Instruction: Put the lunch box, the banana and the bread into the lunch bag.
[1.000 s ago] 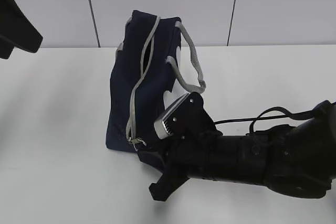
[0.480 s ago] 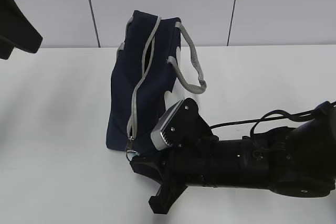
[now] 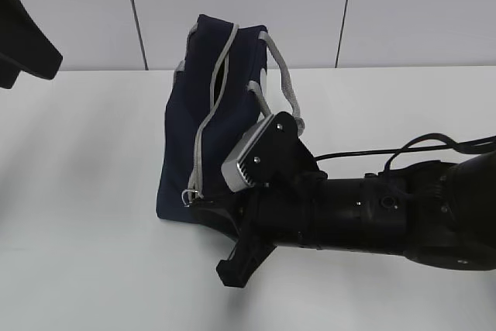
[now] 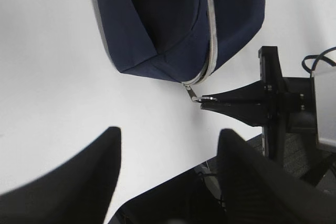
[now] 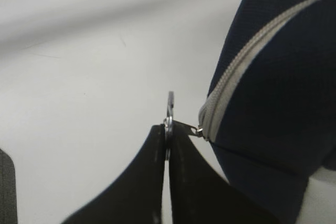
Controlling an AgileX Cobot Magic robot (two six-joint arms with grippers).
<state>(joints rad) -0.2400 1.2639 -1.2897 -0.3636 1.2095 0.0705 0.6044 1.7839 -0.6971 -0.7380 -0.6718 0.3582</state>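
Note:
The navy lunch bag (image 3: 209, 114) stands on its end on the white table, its grey zipper (image 3: 203, 133) running down its front. My right gripper (image 3: 198, 205) is shut on the metal ring pull (image 3: 190, 195) at the zipper's low end. The right wrist view shows the ring (image 5: 169, 109) pinched between the fingertips, next to the bag (image 5: 283, 87). My left gripper (image 4: 169, 131) is open and empty, raised above the table; in its view the bag (image 4: 178, 24) and the ring (image 4: 207, 98) lie below. The lunch box, banana and bread are out of view.
The white table (image 3: 85, 191) stretches left and in front of the bag. The left arm (image 3: 23, 36) hangs at the upper left. The right arm's body (image 3: 372, 222) and its cable (image 3: 403, 164) lie across the table's right front. A panelled wall stands behind.
My right gripper, still shut on the ring pull, has shifted left, dipped, then risen a little at the bag's lower corner. The bag and the left arm have stayed put.

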